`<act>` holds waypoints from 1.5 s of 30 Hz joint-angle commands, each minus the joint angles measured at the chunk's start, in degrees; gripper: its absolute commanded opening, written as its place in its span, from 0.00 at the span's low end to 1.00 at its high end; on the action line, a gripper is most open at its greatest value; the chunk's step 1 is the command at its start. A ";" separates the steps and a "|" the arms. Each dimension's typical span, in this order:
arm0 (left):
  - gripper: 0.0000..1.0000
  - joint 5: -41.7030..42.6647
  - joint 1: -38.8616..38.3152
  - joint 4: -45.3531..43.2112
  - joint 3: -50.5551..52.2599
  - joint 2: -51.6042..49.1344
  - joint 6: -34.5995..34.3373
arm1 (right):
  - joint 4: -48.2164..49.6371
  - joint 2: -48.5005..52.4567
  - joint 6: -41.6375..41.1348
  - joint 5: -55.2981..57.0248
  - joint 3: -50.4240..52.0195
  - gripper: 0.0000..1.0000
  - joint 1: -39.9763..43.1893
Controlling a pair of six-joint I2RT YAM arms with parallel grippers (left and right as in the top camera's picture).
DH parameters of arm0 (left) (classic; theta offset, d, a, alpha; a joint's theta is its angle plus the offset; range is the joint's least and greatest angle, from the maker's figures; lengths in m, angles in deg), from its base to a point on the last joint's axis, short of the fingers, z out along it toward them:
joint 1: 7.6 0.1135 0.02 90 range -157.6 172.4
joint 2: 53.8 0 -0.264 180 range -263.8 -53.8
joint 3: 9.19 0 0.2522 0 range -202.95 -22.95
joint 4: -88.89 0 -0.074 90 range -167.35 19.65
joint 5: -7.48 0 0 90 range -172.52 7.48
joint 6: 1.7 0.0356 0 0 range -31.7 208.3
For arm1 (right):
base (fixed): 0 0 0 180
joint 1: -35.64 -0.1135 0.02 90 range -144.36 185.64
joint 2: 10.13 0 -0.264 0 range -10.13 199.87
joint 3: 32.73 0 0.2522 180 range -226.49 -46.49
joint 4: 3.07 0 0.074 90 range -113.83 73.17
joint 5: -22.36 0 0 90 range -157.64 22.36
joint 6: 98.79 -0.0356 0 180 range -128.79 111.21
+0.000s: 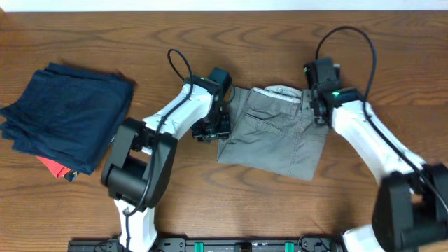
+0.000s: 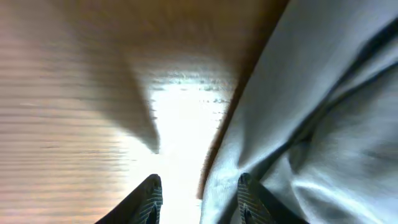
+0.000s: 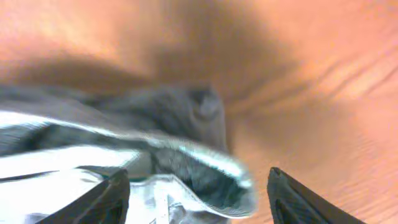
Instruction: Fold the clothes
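The grey shorts (image 1: 276, 133) are laid flat on the desk (image 1: 392, 42), with the waistband (image 1: 280, 91) toward 12 o'clock and the leg hems toward 6. The left claw (image 1: 212, 129) is set at their 9 o'clock edge, parted. The cloth edge lies between its fingers (image 2: 151, 196) and is not pinched. The right claw (image 1: 318, 105) is spread wide over the 2 o'clock waistband corner, with nothing gripped. Neither claw is judged nearer.

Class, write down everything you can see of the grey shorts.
The grey shorts lie flat on the wooden table, pale waistband lining showing at the far end, a pocket visible. The cloth looks like lightly creased cotton. The open left pincer straddles one side edge; the open right pincer straddles a waistband corner.
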State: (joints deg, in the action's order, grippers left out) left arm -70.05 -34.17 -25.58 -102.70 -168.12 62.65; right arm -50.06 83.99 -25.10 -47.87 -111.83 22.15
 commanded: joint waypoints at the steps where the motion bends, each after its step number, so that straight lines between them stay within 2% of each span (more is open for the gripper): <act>1: 0.47 -6.32 0.17 -3.34 -0.79 7.80 1.49 | -0.11 -6.23 5.03 -2.29 -2.08 0.71 0.59; 3: 0.67 -6.21 0.17 -7.74 -0.79 10.62 2.93 | -1.55 -8.33 4.28 -2.67 -2.08 0.71 0.87; 5: 0.76 -4.74 0.07 -12.28 -0.79 12.55 3.50 | -4.90 -9.75 1.27 -2.67 -2.08 0.71 1.27; 10: 0.77 5.88 -0.07 -20.79 -0.74 11.41 10.54 | -16.79 -9.75 -11.65 -5.90 -1.92 0.68 4.22; 14: 0.77 6.58 -0.96 -24.22 -0.74 8.46 14.21 | -19.69 -9.18 -12.96 -14.08 -0.55 0.68 6.58; 17: 0.78 6.51 -1.55 -25.14 -0.74 6.14 15.63 | -19.93 -8.98 -12.79 -16.17 1.03 0.69 7.30; 18: 0.80 6.29 -1.66 -25.14 -0.74 5.35 15.61 | -19.96 -8.98 -12.79 -16.17 1.51 0.69 7.32; 20: 0.95 5.95 -1.44 -25.14 -0.74 3.72 15.56 | -19.96 -8.98 -12.28 -16.17 2.51 0.69 7.32; 21: 0.98 5.95 -1.25 -25.18 -0.74 3.10 15.54 | -19.96 -8.98 -12.28 -16.15 2.84 0.69 7.32; 32: 0.98 6.29 -0.79 -26.38 -0.74 -3.28 15.54 | -19.58 -8.98 -12.33 -16.17 3.87 0.70 7.32; 39: 1.00 18.49 -1.14 -31.58 -0.74 -7.10 15.56 | -19.71 -8.98 -12.31 -16.20 3.87 0.70 7.32; 42: 0.90 22.75 -2.05 -35.01 -0.74 -7.13 15.61 | -19.69 -8.98 -12.33 -16.20 3.87 0.70 7.32; 44: 0.69 25.88 -2.47 -36.74 -0.74 -7.13 15.89 | -19.71 -8.98 -12.33 -16.22 3.87 0.69 7.32; 45: 0.54 27.89 -2.71 -37.81 -0.74 -7.13 16.02 | -19.74 -8.98 -12.33 -16.22 3.87 0.70 7.32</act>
State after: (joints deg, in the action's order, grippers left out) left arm -50.86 -35.89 -61.79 -103.33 -174.61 77.65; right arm -69.73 74.60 -36.71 -64.06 -108.33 29.05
